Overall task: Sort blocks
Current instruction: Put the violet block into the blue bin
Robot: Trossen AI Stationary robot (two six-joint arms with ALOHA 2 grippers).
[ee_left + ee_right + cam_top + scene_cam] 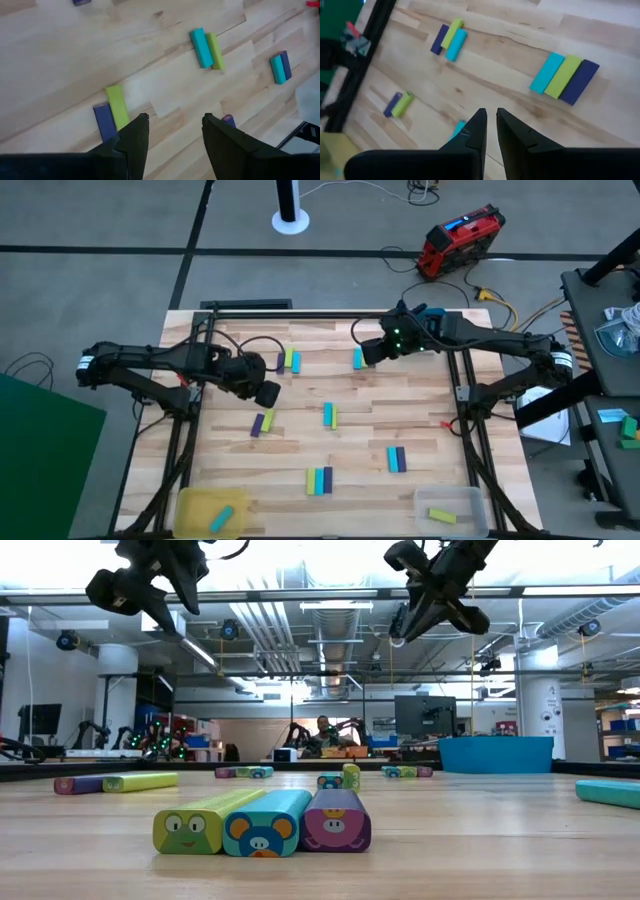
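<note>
Blocks (319, 480) are mostly still lying scattered on the desk (420, 415), so sorting is looking barely begun. One of the largest groups is the three-bar cluster near the front edge, yellow-green, cyan and purple side by side. Pairs are sitting mid-desk: cyan-purple (396, 459), cyan-green (329, 415), green-purple (262, 422), and two three-bar clusters toward the back. One cyan bar (358, 358) is lying just beside the right gripper (372, 352). Only two bars are looking sorted: a cyan one in the yellow tray (200, 502) and a green one in the clear tray (455, 498). Roughly fifteen bars are remaining.

Left gripper (268, 393) is hovering over the left-middle of the desk, near the green-purple pair; its wrist view is showing the jaws spread wide with nothing between them. Right gripper is hovering over the back-middle; its wrist view is showing the jaws nearly closed, empty, with a cyan bar (457, 128) partly hidden beneath them.

Low view is showing cartoon animal faces on the front cluster's ends (262, 828) and both grippers well above the desk, which the high view is not giving. High view alone is showing both trays and full layout.
</note>
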